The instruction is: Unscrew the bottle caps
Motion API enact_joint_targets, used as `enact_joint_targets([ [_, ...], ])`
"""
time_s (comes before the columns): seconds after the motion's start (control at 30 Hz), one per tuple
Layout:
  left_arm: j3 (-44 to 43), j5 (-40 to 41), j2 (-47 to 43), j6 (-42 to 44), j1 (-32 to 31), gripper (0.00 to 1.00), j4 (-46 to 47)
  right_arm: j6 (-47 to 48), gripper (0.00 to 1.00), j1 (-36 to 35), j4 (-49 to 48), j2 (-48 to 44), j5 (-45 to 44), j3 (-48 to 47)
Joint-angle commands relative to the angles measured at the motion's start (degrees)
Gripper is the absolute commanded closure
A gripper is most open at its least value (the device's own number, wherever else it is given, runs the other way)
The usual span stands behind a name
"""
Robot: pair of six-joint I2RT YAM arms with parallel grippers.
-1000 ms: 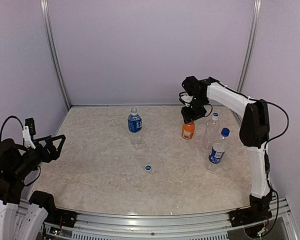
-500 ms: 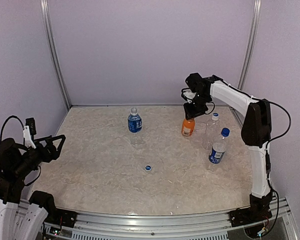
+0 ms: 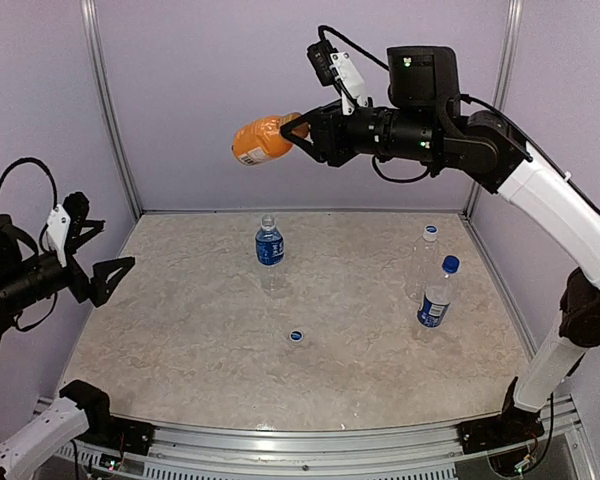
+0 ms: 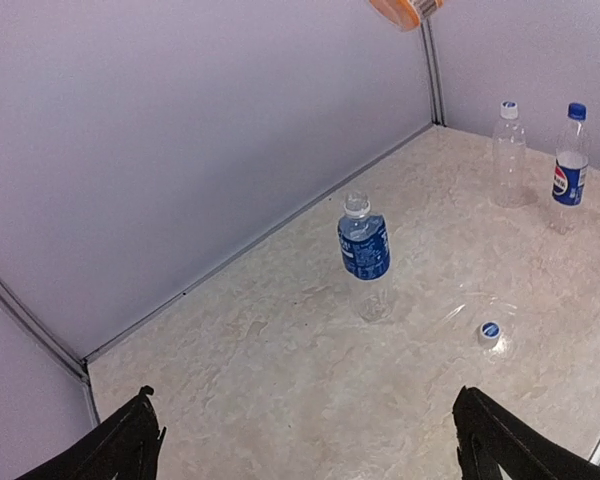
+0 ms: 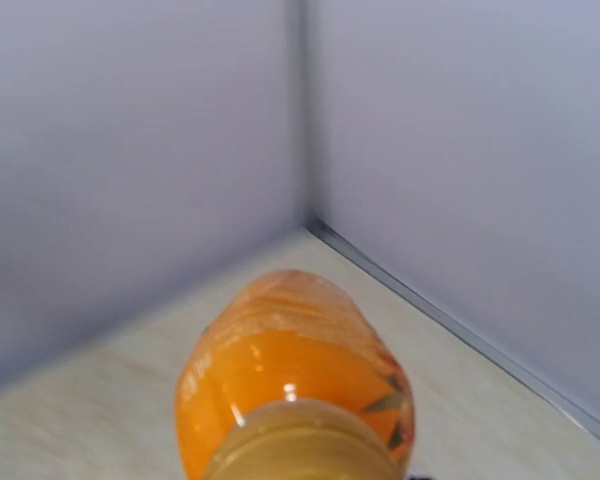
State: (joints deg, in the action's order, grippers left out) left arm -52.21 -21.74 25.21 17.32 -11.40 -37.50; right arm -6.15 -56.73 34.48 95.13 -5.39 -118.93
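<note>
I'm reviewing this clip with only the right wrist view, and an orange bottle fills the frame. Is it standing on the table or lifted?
Observer: Lifted. The right gripper holds the orange bottle at its cap end, lying sideways, high above the table.
Operator: Are any caps already off?
Observer: One. The blue-labelled bottle standing mid-table has a bare neck, and a loose blue cap lies apart from it, nearer the arm bases.
Operator: And the left arm?
Observer: The left gripper is open and empty, by the table's left edge.
</note>
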Motion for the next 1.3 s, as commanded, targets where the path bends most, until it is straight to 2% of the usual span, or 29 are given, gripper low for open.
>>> enact_joint_targets([
  [0.0,-6.38,11.48,7.74,21.18,-7.09,0.01,-5.46,-2.08,1.0,-4.42,-9.88,6.79,4.81,1.25],
  [0.13,-8.88,17.09,11.46,28.86,-15.51,0.01,-3.06,-4.89,1.0,-7.46,-12.51,12.25,8.34,-3.26],
  [0.27,-9.76,20.56,14.38,30.0,-22.39,0.01,0.39,-6.8,1.0,-8.81,-14.16,16.32,12.83,-6.56],
  [0.53,-9.36,21.56,17.98,29.75,-24.28,0.03,2.9,-8.95,1.0,-10.64,-16.44,19.02,19.45,-7.49],
  [0.7,-10.03,21.49,18.33,28.47,-24.29,0.13,2.3,-8.8,1.0,-10.78,-16.79,18.97,19.88,-6.91],
  [1.0,-11.44,19.04,17.87,26.75,-24.36,0.53,1.84,-8.32,0.99,-10.78,-16.24,19.13,18.82,-6.17],
  [1.03,-11.32,19.18,17.69,26.78,-24.37,0.55,1.67,-8.41,0.82,-10.77,-16.05,19.16,18.6,-6.11],
  [1.07,-11.15,19.57,17.57,27.03,-24.37,0.56,1.76,-8.61,0.57,-10.7,-15.96,19.09,18.11,-5.94],
  [1.13,-10.12,21.15,17.37,28.67,-24.37,0.58,2.78,-9.15,0.32,-10.49,-16.0,18.48,17.79,-4.95],
  [1.17,-9.28,22.89,16.89,30.08,-24.37,0.59,3.99,-9.66,0.23,-10.26,-16.25,17.75,17.91,-4.02],
  [1.27,-5.05,29.78,15.67,39.79,-24.53,0.6,11.63,-11.82,0.19,-9.04,-18.52,15.13,18.55,0.01],
])
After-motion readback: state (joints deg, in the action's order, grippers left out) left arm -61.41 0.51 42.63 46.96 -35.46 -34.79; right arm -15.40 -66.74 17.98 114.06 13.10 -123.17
